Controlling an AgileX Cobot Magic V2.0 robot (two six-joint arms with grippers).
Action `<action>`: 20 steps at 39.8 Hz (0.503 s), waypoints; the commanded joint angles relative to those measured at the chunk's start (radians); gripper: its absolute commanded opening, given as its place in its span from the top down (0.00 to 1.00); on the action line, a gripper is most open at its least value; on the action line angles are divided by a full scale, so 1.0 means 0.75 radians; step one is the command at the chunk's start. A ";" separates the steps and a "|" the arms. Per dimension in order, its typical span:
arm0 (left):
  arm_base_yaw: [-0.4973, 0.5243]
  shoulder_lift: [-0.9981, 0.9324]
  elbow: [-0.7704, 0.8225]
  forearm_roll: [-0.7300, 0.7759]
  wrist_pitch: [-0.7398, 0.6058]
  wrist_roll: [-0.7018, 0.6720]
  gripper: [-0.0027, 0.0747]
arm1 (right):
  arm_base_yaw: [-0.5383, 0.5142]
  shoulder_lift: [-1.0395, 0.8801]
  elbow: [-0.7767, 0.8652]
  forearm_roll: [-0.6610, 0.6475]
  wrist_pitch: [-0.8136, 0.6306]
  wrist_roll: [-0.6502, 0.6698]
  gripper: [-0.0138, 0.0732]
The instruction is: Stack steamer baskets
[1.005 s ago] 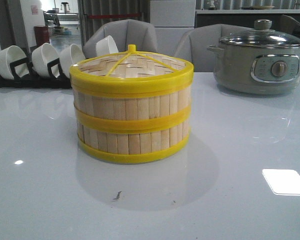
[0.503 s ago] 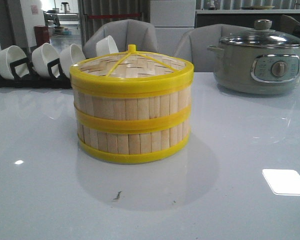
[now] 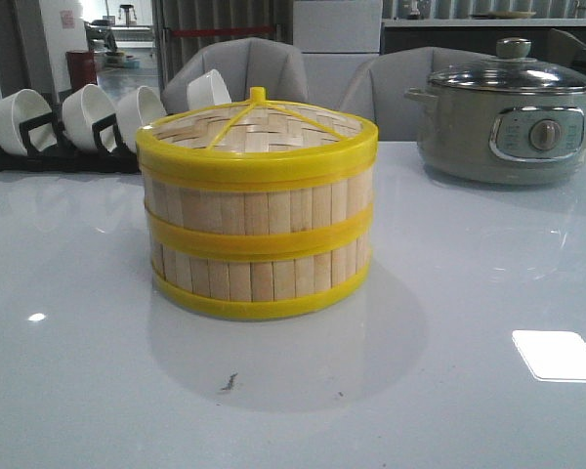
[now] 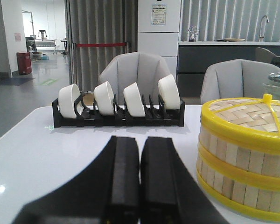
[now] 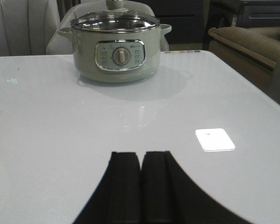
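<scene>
On the glossy white table (image 3: 488, 293), two round pale bamboo-slat steamer baskets (image 3: 259, 230) with yellow rim bands stand stacked under a woven lid (image 3: 259, 127). Left tool (image 4: 140, 186) and right tool (image 5: 140, 186) closed, empty. Risk: a careless sideways approach would topple the stack.

- The two baskets (image 3: 258, 234) are stacked upright, one on the other; pale slat walls are banded by yellow rims.
- The stack is seen near the left gripper (image 4: 139, 182), untouched.
</scene>
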 commanded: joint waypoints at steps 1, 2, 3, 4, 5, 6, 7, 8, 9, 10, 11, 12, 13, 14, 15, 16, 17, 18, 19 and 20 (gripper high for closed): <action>-0.004 -0.017 0.000 0.000 -0.111 -0.004 0.85 | -0.005 -0.043 -0.015 -0.017 -0.097 -0.004 0.81; -0.004 -0.017 0.000 0.000 -0.111 -0.004 0.85 | -0.005 -0.057 -0.015 -0.017 -0.088 -0.004 0.81; -0.004 -0.017 0.000 0.000 -0.111 -0.004 0.85 | -0.005 -0.070 -0.015 -0.017 -0.078 -0.004 0.81; -0.004 -0.017 0.000 0.000 -0.111 -0.004 0.85 | -0.005 -0.075 -0.015 -0.017 -0.073 -0.004 0.81; -0.004 -0.017 0.000 0.000 -0.111 -0.004 0.85 | -0.005 -0.074 -0.015 -0.017 -0.073 -0.004 0.81; -0.004 -0.017 0.000 0.000 -0.111 -0.004 0.85 | -0.005 -0.074 -0.015 -0.017 -0.073 -0.004 0.81; -0.004 -0.017 0.000 0.000 -0.111 -0.004 0.85 | -0.005 -0.074 -0.015 -0.017 -0.072 -0.004 0.81; -0.004 -0.017 0.000 0.000 -0.111 -0.004 0.85 | -0.005 -0.074 -0.015 -0.017 -0.072 -0.004 0.81; -0.004 -0.017 0.000 0.000 -0.111 -0.004 0.85 | -0.005 -0.074 -0.015 -0.017 -0.072 -0.004 0.81; -0.004 -0.017 0.000 0.000 -0.111 -0.004 0.85 | -0.005 -0.074 -0.015 -0.017 -0.072 -0.004 0.81; -0.004 -0.017 0.000 0.000 -0.111 -0.004 0.85 | -0.005 -0.074 -0.015 -0.017 -0.072 -0.004 0.81; -0.004 -0.017 0.000 0.000 -0.111 -0.004 0.85 | -0.005 -0.073 -0.015 -0.017 -0.072 -0.004 0.81; -0.004 -0.017 0.000 0.000 -0.111 -0.004 0.85 | -0.005 -0.073 -0.015 -0.017 -0.072 -0.004 0.81; -0.004 -0.017 0.000 0.000 -0.111 -0.004 0.85 | -0.005 -0.072 -0.015 -0.017 -0.076 -0.004 0.81; -0.004 -0.017 0.000 0.000 -0.111 -0.004 0.85 | -0.005 -0.072 -0.015 -0.017 -0.082 -0.004 0.81; -0.004 -0.017 0.000 0.000 -0.111 -0.004 0.85 | -0.005 -0.072 -0.015 -0.017 -0.087 -0.004 0.81; -0.004 -0.017 0.000 0.000 -0.111 -0.004 0.85 | -0.005 -0.072 -0.015 -0.017 -0.091 -0.004 0.81; -0.004 -0.017 0.000 0.000 -0.111 -0.004 0.85 | -0.005 -0.072 -0.015 -0.017 -0.095 -0.004 0.81; -0.004 -0.017 0.000 0.000 -0.111 -0.004 0.85 | -0.005 -0.072 -0.015 -0.017 -0.099 -0.004 0.81; -0.004 -0.017 0.000 0.000 -0.111 -0.004 0.85 | -0.005 -0.072 -0.015 -0.017 -0.101 -0.004 0.81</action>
